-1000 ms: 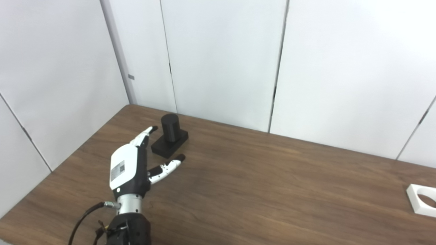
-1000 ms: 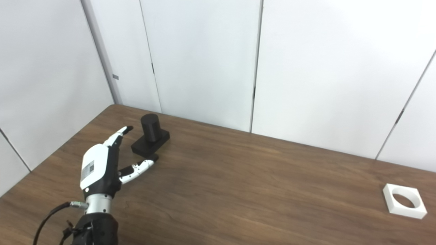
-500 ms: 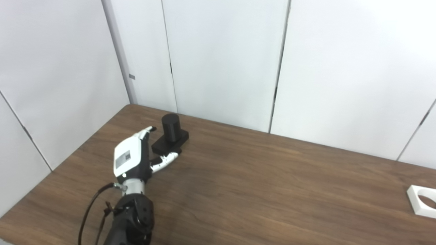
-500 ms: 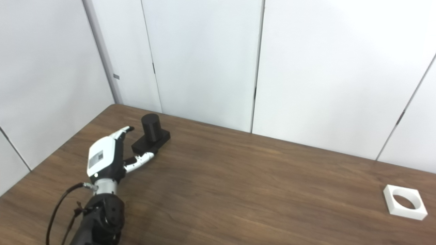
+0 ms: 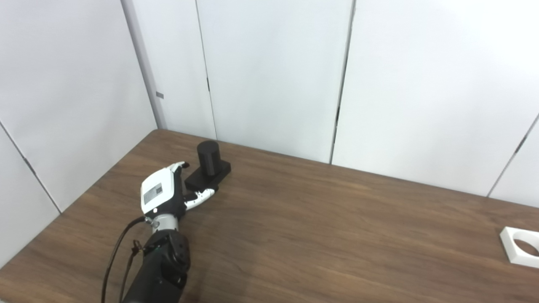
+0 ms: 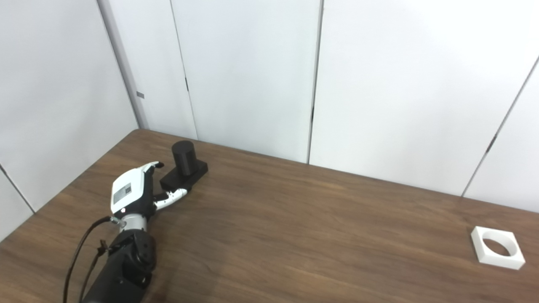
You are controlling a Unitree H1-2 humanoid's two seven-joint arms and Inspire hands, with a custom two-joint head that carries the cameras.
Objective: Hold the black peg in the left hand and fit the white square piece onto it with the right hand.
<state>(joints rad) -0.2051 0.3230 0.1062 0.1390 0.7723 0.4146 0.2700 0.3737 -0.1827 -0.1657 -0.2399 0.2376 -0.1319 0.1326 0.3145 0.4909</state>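
Note:
The black peg (image 5: 209, 158), a short cylinder on a flat square base, stands on the wooden table (image 5: 320, 227) at the far left corner. My left hand (image 5: 162, 194) is open and low, just to the near left of the peg's base. Its thumb (image 5: 201, 197) lies along the near edge of the base and its fingers (image 5: 180, 166) reach past the left side; I cannot tell whether they touch. The white square piece (image 6: 497, 247) with a round hole lies flat at the table's right edge. My right hand is out of sight.
White wall panels (image 5: 273, 75) close off the table at the back and left, close behind the peg. A black cable (image 5: 116, 252) hangs beside my left forearm.
My left hand has moved forward and down toward the peg's base, its thumb coming up to the base's near edge. The peg and the white piece have stayed put.

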